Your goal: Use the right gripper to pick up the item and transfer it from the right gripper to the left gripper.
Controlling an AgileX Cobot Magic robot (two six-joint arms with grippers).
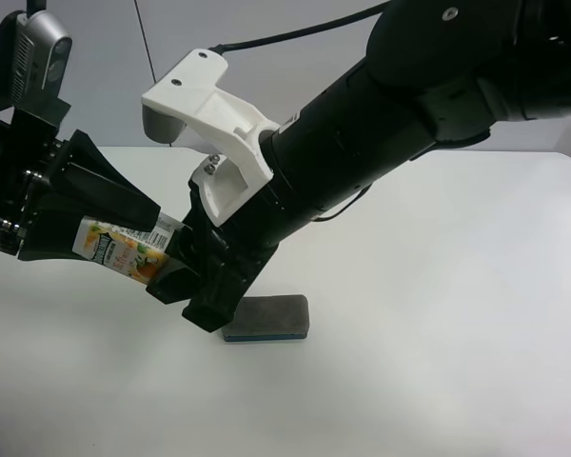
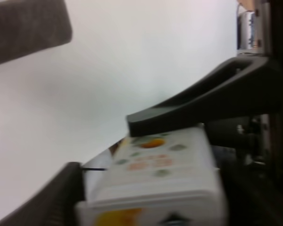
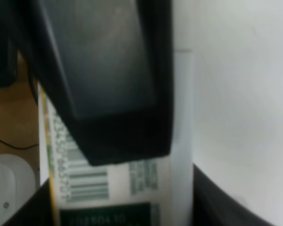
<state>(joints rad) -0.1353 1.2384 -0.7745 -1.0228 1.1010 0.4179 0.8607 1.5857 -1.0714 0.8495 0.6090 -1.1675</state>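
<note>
At the exterior view's left, the left gripper (image 1: 103, 227) hangs in the air with its jaws closing on one end of the carton (image 1: 119, 249). In the left wrist view one finger (image 2: 28, 28) lies right against the box, so this gripper looks to be closing on it. The carton lies tilted between the two grippers, lifted well clear of the table (image 1: 457, 305), with its fruit print toward the high camera and its barcode face toward the right wrist camera. The right gripper (image 1: 192, 276) is clamped on the carton's other end and appears to hold it together with the left gripper. Below it an eraser (image 1: 271, 317) lies flat on the table, touching nothing. The step in hand seems to be the handover itself: the pickup is done and the receiving grasp is just being made. The next move likely calls for the right fingers to let go of the carton. Only after that should the right fingers draw back.
</note>
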